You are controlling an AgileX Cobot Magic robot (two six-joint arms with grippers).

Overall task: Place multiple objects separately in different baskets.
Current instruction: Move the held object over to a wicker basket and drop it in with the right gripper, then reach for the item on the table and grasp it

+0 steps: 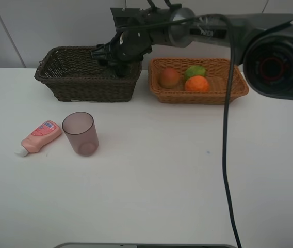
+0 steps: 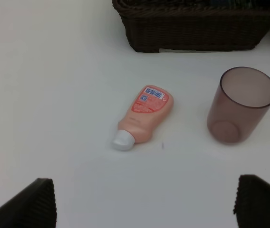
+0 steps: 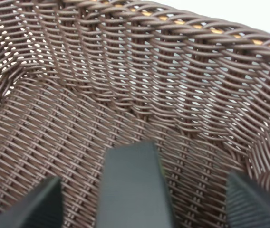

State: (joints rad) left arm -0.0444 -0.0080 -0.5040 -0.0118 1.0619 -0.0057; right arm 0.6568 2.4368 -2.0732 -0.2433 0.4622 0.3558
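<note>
Right gripper (image 3: 142, 202): jaws apart, dark pump bottle (image 3: 131, 185) between them, gap either side, low inside dark basket (image 3: 125, 71). Your left gripper (image 2: 144, 204): jaws wide, empty. Pink tube (image 2: 145, 114) lies on table (image 2: 54, 95) straight ahead (cap end toward jaws, axis slanted). Cup (image 2: 242, 104) upright beside it. Left arm looks nearer; use it.

No legible text: only a barcode (image 2: 154, 92) and blurred print on the pink tube (image 2: 146, 116)

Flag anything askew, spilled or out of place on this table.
The pink tube lies flat on the table beside the upright mauve cup, both outside the dark basket and tan basket. Nothing looks spilled or damaged.
</note>
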